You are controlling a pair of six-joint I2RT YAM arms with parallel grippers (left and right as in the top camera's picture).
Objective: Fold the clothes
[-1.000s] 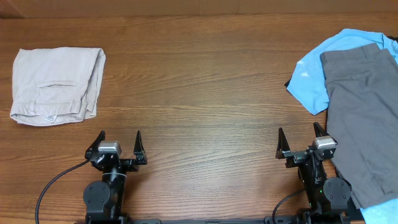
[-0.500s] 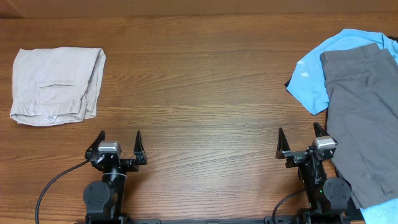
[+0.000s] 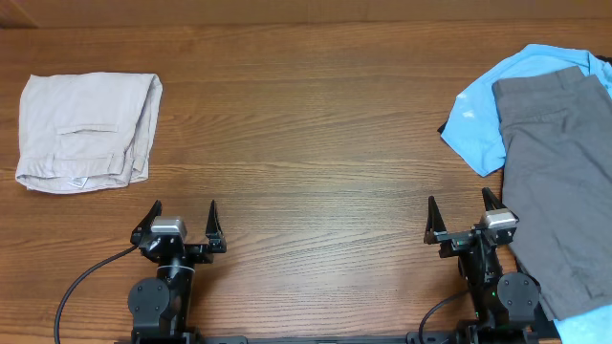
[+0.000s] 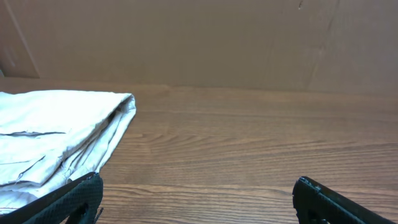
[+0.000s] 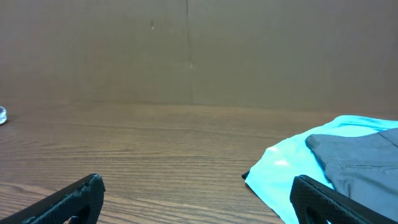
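While the beige khaki shorts (image 3: 88, 131) are lying folded on the wooden surface (image 3: 316, 143), welt pocket facing up, I am holding my left claw (image 3: 184, 205) spread wide and gripping nothing, near the shorts, below and to their right, not touching them. My right claw (image 3: 457, 198) is gaping just as wide, also empty, well apart from the shorts, to their right. Farthest from the shorts, grey trousers (image 3: 559, 191) are lying on top of a light blue shirt (image 3: 483, 119).
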